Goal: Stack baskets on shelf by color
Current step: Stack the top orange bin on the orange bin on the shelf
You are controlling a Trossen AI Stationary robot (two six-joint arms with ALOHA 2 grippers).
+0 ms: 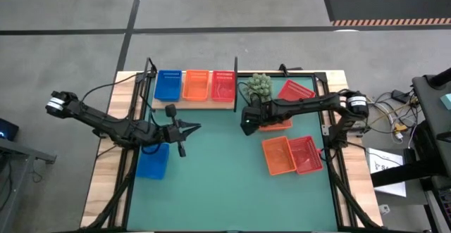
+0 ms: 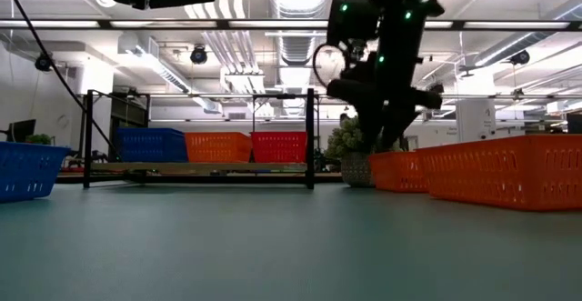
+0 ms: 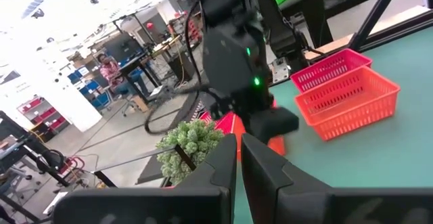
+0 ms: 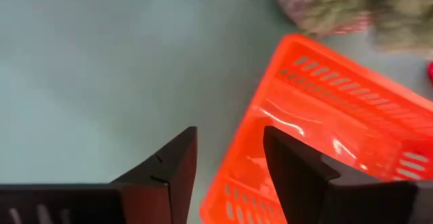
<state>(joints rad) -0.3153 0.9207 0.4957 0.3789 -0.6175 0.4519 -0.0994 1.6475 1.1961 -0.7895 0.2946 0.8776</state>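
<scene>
Lying nearest on the green mat [image 1: 225, 184], an orange basket [image 1: 278, 155] and a red-pink basket [image 1: 306, 153] touch side by side at the right, while a blue basket [image 1: 152, 161] sits at the left edge, partly under the left arm. Farther in, the left gripper [image 1: 194, 127] hovers with fingers pressed together, holding nothing. Across the mat, the right gripper [image 4: 226, 166] has its fingers partly open over the rim of another orange basket [image 4: 325, 126]; only its wrist view shows one finger inside, one outside. A spiky green plant [image 1: 258, 86] crowds just behind. Beyond, another red-pink basket [image 1: 296, 90] lies tilted. Farthest, the shelf [image 1: 201, 102] holds blue, orange and red-pink baskets, each seemingly empty.
</scene>
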